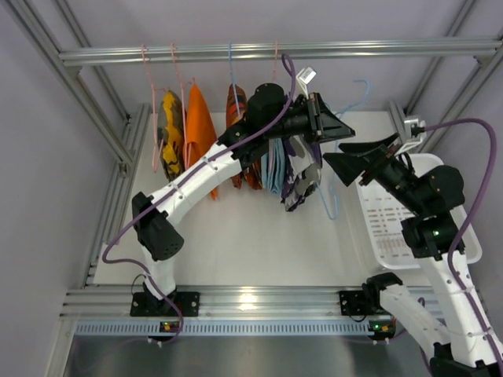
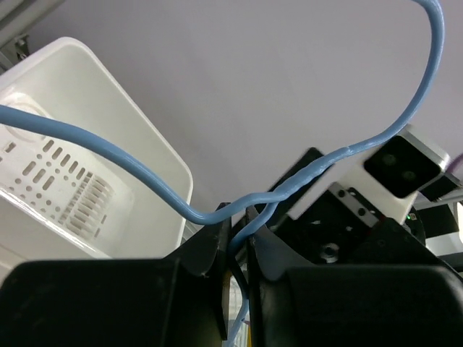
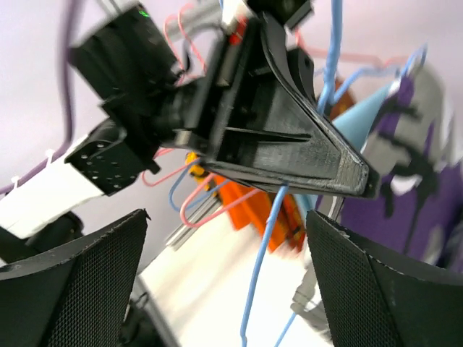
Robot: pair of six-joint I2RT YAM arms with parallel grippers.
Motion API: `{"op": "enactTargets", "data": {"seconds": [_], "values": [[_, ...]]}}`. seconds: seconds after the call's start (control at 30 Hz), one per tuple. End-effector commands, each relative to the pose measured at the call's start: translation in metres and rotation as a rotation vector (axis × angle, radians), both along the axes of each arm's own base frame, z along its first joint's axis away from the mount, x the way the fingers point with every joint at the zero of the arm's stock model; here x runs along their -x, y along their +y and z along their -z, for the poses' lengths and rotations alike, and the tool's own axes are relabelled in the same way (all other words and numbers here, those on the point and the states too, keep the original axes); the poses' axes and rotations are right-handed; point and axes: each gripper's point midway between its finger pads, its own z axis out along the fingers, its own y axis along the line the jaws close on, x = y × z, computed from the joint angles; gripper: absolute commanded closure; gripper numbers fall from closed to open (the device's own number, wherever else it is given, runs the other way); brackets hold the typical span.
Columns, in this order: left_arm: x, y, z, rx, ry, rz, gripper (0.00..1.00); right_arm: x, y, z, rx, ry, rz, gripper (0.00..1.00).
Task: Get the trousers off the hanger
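The light-blue wire hanger (image 1: 352, 93) is off the rail, held over the table. My left gripper (image 1: 328, 118) is shut on its twisted neck, and the wire (image 2: 289, 184) runs between the closed fingertips (image 2: 217, 242) in the left wrist view. The purple, white and grey camouflage trousers (image 1: 302, 177) hang from the hanger just below that gripper. My right gripper (image 1: 357, 157) is open and empty, just right of the trousers. In the right wrist view its fingers (image 3: 72, 282) straddle the hanger's thin wire (image 3: 264, 253), with the trousers (image 3: 405, 195) at the right.
A metal rail (image 1: 275, 52) crosses the back with pink hangers (image 1: 148, 78), an orange garment (image 1: 200, 126), an orange-and-black garment (image 1: 170, 133) and a light-blue garment (image 1: 273, 166). A white slotted basket (image 1: 397, 216) stands at the right, and shows in the left wrist view (image 2: 94, 144).
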Motion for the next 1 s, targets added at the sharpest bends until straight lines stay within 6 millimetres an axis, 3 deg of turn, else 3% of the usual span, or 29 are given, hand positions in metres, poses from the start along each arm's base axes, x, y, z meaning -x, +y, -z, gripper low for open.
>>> {"op": "enactTargets", "data": {"seconds": [0.0, 0.17, 0.23, 0.27, 0.3, 0.37, 0.4, 0.47, 0.5, 0.6, 0.97], "values": [[0.018, 0.041, -0.097, 0.233, -0.265, 0.024, 1.0, 0.021, -0.024, -0.049, 0.074, -0.228, 0.136, 0.11], [0.015, 0.062, -0.12, 0.285, -0.312, 0.026, 1.0, 0.025, -0.063, -0.041, 0.163, -0.269, 0.364, 0.11], [0.024, 0.067, -0.131, 0.311, -0.325, 0.052, 1.0, 0.021, -0.072, -0.018, 0.217, -0.262, 0.413, 0.12], [0.027, 0.07, -0.136, 0.324, -0.335, 0.058, 1.0, 0.028, -0.077, -0.015, 0.233, -0.284, 0.433, 0.12], [0.032, 0.073, -0.14, 0.331, -0.337, 0.066, 1.0, 0.024, -0.078, 0.004, 0.258, -0.25, 0.439, 0.12], [0.036, 0.075, -0.144, 0.343, -0.329, 0.077, 1.0, 0.03, -0.079, 0.024, 0.296, -0.238, 0.431, 0.12], [0.038, 0.077, -0.147, 0.352, -0.331, 0.082, 1.0, 0.028, -0.074, 0.047, 0.328, -0.219, 0.394, 0.13], [0.042, 0.08, -0.153, 0.368, -0.319, 0.086, 1.0, 0.034, -0.071, 0.06, 0.359, -0.265, 0.369, 0.13], [0.044, 0.083, -0.158, 0.378, -0.322, 0.087, 1.0, 0.031, -0.065, 0.079, 0.384, -0.261, 0.334, 0.13], [0.05, 0.088, -0.169, 0.4, -0.319, 0.086, 1.0, 0.029, -0.057, 0.094, 0.409, -0.307, 0.293, 0.12], [0.056, 0.098, -0.184, 0.425, -0.256, 0.068, 1.0, 0.003, -0.029, 0.069, 0.335, -0.423, 0.199, 0.12]]}}
